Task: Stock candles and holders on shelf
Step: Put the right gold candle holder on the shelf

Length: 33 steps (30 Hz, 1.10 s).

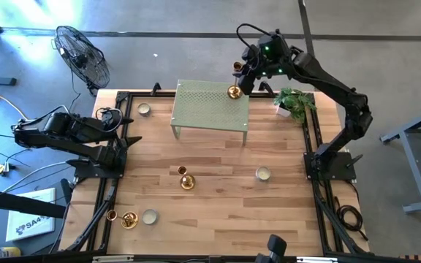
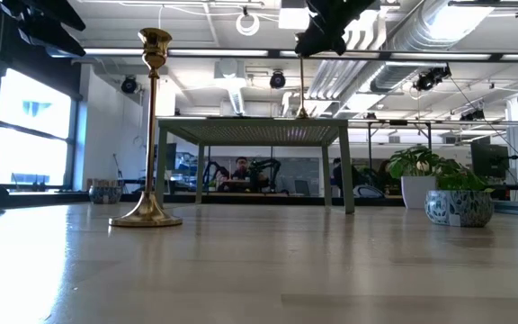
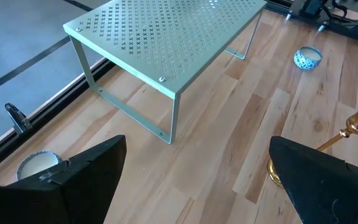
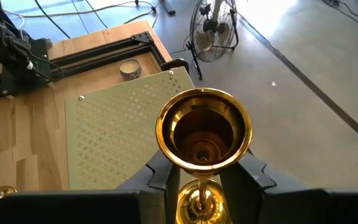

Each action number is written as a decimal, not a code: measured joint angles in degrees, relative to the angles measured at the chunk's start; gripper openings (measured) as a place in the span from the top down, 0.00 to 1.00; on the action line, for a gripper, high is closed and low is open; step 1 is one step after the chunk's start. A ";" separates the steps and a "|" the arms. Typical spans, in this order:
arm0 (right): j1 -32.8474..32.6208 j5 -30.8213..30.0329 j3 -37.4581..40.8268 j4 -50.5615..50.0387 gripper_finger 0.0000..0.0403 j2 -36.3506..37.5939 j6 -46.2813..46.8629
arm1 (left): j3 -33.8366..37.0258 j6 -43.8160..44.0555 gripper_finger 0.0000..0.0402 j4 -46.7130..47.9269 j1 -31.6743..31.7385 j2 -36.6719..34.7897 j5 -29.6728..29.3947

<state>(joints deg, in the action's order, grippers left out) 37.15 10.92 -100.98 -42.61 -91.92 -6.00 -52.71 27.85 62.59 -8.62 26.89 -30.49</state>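
Observation:
The pale green shelf (image 1: 210, 109) stands at the table's far middle. My right gripper (image 1: 245, 77) is above its far right corner, shut on a tall gold holder (image 4: 204, 130) whose round base (image 1: 234, 92) is at the shelf's perforated top (image 2: 302, 114). Whether the base touches the top, I cannot tell. My left gripper (image 1: 123, 139) waits open at the table's left edge, holding nothing. Another tall holder (image 1: 186, 180) stands on its base mid-table. Candles sit on the wood at the far left (image 1: 144, 109), right (image 1: 263, 174) and near left (image 1: 149, 216). My right gripper pinches the holder's thin stem (image 4: 199, 196) just under its cup, between its two fingers (image 4: 160, 180). The fingers come slanting down from the table's far right side and lie across the stem. The holder stands upright, cup up, with its base down at the shelf's top.
One tall gold holder stands near the table's near left corner. A potted plant (image 1: 294, 102) stands right of the shelf, close to my right arm. Black rails frame the table's left and right edges. A fan (image 1: 82, 55) stands on the floor beyond the far left corner.

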 joint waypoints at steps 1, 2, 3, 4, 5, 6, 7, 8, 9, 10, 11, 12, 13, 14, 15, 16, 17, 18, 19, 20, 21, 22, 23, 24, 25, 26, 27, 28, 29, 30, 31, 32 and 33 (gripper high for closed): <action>0.04 -0.02 0.31 0.01 0.78 0.00 0.00 | 0.00 0.01 0.03 0.00 0.00 0.00 0.01; 0.04 -0.04 0.68 0.02 0.78 0.00 0.00 | 0.00 0.02 0.03 0.00 -0.01 0.00 0.02; 0.04 -0.04 0.81 -0.35 0.78 -0.01 0.01 | 0.00 0.03 0.03 0.00 0.00 0.00 0.03; 0.02 -0.06 1.07 -0.33 0.78 -0.02 0.00 | 0.00 0.03 0.03 0.00 0.00 0.00 0.03; 0.02 -0.08 1.36 -0.12 0.78 -0.07 0.01 | 0.00 0.03 0.03 0.00 -0.02 0.00 0.07; 0.00 0.00 1.60 0.00 0.78 -0.07 0.02 | 0.00 0.03 0.03 0.00 0.00 0.00 0.07; 0.00 0.02 1.81 0.02 0.78 -0.07 0.04 | 0.00 0.06 0.03 0.00 0.00 0.00 0.07; 0.00 -0.04 2.06 0.05 0.78 -0.11 0.03 | 0.00 0.15 0.03 0.01 -0.02 0.00 0.07; 0.00 -0.09 2.33 0.08 0.78 -0.13 0.04 | 0.00 0.45 0.03 0.01 -0.02 0.00 0.07; 0.02 -0.09 2.58 0.10 0.78 -0.14 0.04 | 0.00 0.71 0.03 0.01 -0.01 0.00 0.08; 0.02 -0.11 2.59 -0.10 0.78 -0.15 0.07 | 0.00 0.93 0.03 0.02 0.00 0.00 0.08; 0.02 -0.22 2.59 -0.11 0.78 -0.15 0.20 | 0.00 0.95 0.03 0.02 -0.02 0.00 0.09; 0.02 -0.29 2.59 -0.09 0.77 -0.15 0.20 | 0.00 0.95 0.03 0.02 0.00 0.00 0.09; 0.02 -0.29 2.59 -0.05 0.77 -0.15 0.18 | 0.00 0.95 0.03 0.02 0.00 0.00 0.07; 0.02 -0.28 2.59 0.01 0.76 -0.15 0.17 | 0.00 0.96 0.03 0.02 0.00 0.00 0.09; 0.02 -0.28 2.59 0.02 0.76 -0.15 0.17 | 0.00 0.99 0.03 0.02 -0.02 0.00 0.09; 0.02 -0.31 2.59 0.02 0.75 -0.15 0.19 | 0.00 1.13 0.03 0.02 -0.02 0.00 0.09; 0.02 -0.31 2.59 0.01 0.75 -0.16 0.20 | 0.00 1.18 0.03 0.02 0.00 0.00 0.09; 0.02 -0.30 2.59 -0.01 0.74 -0.15 0.20 | 0.00 1.22 0.03 0.02 -0.01 0.00 0.14; 0.02 -0.28 2.59 -0.01 0.74 -0.15 0.20 | 0.00 1.28 0.03 0.02 -0.01 0.00 0.34; 0.02 -0.28 2.59 -0.01 0.74 -0.15 0.20 | 0.00 1.32 0.03 0.02 -0.02 0.00 0.72; 0.02 -0.28 2.59 -0.01 0.74 -0.15 0.20 | 0.00 1.34 0.03 0.02 0.00 0.00 1.28; 0.02 -0.28 2.59 -0.01 0.74 -0.15 0.20 | 0.00 1.32 0.03 0.02 -0.02 0.00 1.60; 0.02 -0.28 2.59 -0.01 0.74 -0.17 0.20 | 0.00 1.32 0.03 0.02 -0.01 0.00 1.75; 0.02 -0.28 2.59 -0.05 0.73 -0.17 0.20 | 0.00 1.32 0.03 0.02 -0.01 0.00 1.84; 0.02 -0.28 2.57 -0.19 0.73 -0.17 0.20 | 0.00 1.32 0.03 0.02 -0.01 0.00 1.86; 0.02 -0.28 2.57 -0.51 0.73 -0.17 0.20 | 0.00 1.32 0.03 0.02 -0.01 0.00 1.86; 0.02 -0.28 2.57 -0.94 0.73 -0.17 0.20 | 0.00 1.32 0.03 0.02 0.00 0.00 1.86; 0.02 -0.29 2.57 -1.33 0.73 -0.17 0.20 | 0.00 1.32 0.03 0.02 -0.01 0.00 1.89; 0.02 -0.41 2.57 -1.60 0.73 -0.17 0.26 | 0.00 1.32 0.03 0.02 -0.02 0.00 1.89; 0.02 -0.74 2.57 -1.82 0.73 -0.17 0.68 | 0.00 1.32 0.03 0.02 -0.02 0.00 1.91; 0.02 -1.18 2.57 -2.01 0.73 -0.17 1.06 | 0.00 1.32 0.03 0.02 -0.02 0.00 1.89; 0.02 -1.35 2.57 -2.20 0.73 -0.17 1.14 | 0.00 1.32 0.03 0.02 -0.02 0.00 1.90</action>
<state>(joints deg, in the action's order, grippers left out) 37.17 9.56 -98.41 -44.80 -92.09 -4.86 -52.71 29.17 62.61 -8.64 26.89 -28.58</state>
